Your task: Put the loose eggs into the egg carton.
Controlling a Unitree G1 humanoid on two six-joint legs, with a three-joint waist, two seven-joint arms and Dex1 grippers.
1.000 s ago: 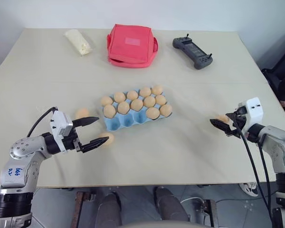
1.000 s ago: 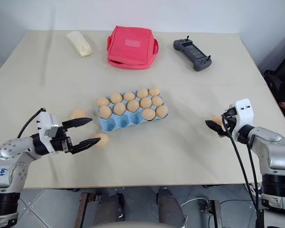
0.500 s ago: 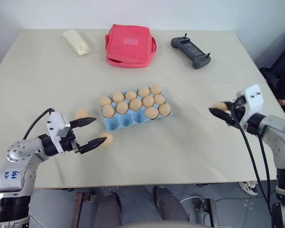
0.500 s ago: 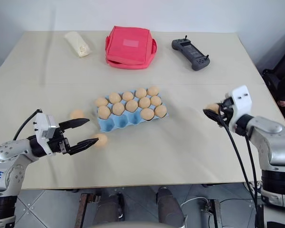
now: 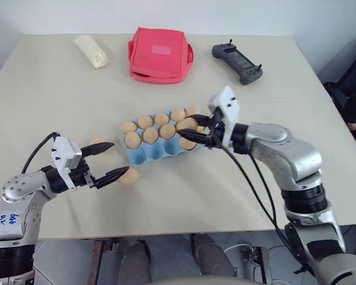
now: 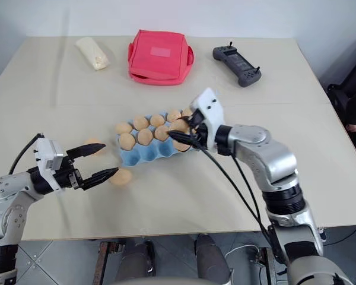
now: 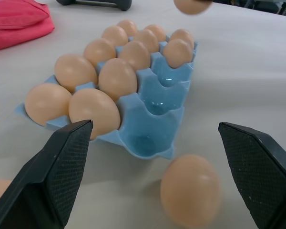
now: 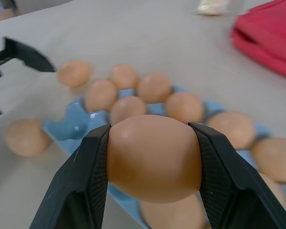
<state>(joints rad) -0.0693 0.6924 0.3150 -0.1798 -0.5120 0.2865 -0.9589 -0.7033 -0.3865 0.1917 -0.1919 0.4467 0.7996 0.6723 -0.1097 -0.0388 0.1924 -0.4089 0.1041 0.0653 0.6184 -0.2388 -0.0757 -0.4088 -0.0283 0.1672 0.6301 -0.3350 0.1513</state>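
Right arm reaches in from the right, elbow bent, forearm slanting toward the table's middle. Right gripper (image 5: 196,131) points leftward, roughly level, over the right end of the egg carton (image 5: 147,154). Its two black fingers (image 8: 88,181) are clamped on one tan egg (image 8: 154,158), held crosswise between the pads, above the filled cups and not touching them.

Left arm comes in low from the near left, forearm close to the table, gripper pointing right. Left gripper (image 5: 111,161) has its jaws spread wide, holding nothing. One loose egg (image 5: 129,175) lies on the table just past the near fingertip; whether the tip touches it is hard to tell from the head views, though the left wrist view shows the egg lying free between the fingers. A second loose egg (image 5: 98,141) lies by the far finger, left of the carton.

Carton: light blue pulp tray, middle of the table, set at a slight angle. Its far two rows hold eggs; the near row's three left cups (image 7: 155,102) stand empty.

Far side of the table, left to right: pale cream packet (image 5: 92,51), red fabric bag (image 5: 159,55), dark handheld controller (image 5: 237,62).
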